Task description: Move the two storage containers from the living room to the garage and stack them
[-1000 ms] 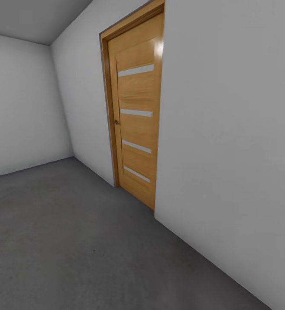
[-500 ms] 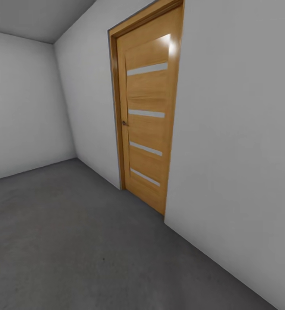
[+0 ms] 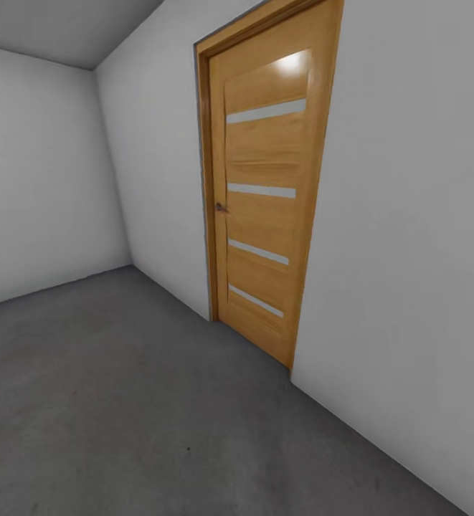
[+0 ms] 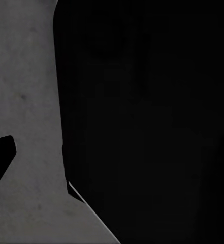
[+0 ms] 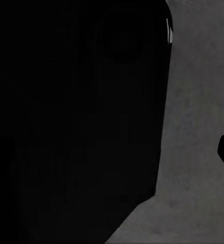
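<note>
While you roll through the garage, no container in sight, gripper states can't be told
Closed wooden door (image 3: 262, 193) sits ahead-right in the pale wall (image 3: 409, 236); dark shapes block both wrist cams over grey floor (image 3: 122, 401), so clipping that wall is your risk

Setting: a bare garage-type room in a house. Plain pale grey-white walls (image 3: 57, 179) are seen meeting at a corner at the far left, under a grey ceiling (image 3: 64, 29). The floor (image 3: 122, 401) is dark grey, rough, speckled concrete; the same concrete is seen in both wrist views. A domestic wooden door (image 3: 265, 193) with four narrow pale horizontal strips is set, closed, in the right-hand wall, in a wood frame.
</note>
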`<state>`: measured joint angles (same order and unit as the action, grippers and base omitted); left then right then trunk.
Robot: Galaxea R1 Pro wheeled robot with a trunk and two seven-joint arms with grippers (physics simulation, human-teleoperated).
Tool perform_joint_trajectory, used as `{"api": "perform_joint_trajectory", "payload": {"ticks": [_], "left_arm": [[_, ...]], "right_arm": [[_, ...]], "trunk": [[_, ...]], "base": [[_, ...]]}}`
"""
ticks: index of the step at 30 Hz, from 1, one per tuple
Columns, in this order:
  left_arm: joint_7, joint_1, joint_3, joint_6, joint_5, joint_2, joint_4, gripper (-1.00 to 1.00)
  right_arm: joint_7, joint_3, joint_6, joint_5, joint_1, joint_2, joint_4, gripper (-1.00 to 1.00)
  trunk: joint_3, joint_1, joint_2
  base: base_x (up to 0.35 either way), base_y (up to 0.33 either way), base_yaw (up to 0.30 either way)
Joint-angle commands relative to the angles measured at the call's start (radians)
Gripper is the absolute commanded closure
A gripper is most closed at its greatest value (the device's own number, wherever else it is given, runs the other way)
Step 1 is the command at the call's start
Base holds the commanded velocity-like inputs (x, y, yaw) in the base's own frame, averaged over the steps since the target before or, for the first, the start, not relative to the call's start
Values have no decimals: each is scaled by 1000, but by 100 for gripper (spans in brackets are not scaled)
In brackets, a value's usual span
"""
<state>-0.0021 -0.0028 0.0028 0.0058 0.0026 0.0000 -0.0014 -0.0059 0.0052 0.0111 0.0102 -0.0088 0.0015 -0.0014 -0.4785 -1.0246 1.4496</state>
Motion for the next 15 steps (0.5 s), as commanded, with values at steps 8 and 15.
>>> {"api": "perform_joint_trajectory", "payload": {"ticks": [8, 15], "left_arm": [[-1, 0, 0, 1, 1, 0, 0, -100], [-2, 0, 2, 1, 2, 0, 0, -100]], "right_arm": [[-2, -3, 1, -6, 0, 0, 0, -100], [-2, -4, 1, -10, 0, 0, 0, -100]], "trunk": [[-1, 0, 0], [-1, 0, 0]], "base": [[236, 287, 0], [251, 274, 0]]}}
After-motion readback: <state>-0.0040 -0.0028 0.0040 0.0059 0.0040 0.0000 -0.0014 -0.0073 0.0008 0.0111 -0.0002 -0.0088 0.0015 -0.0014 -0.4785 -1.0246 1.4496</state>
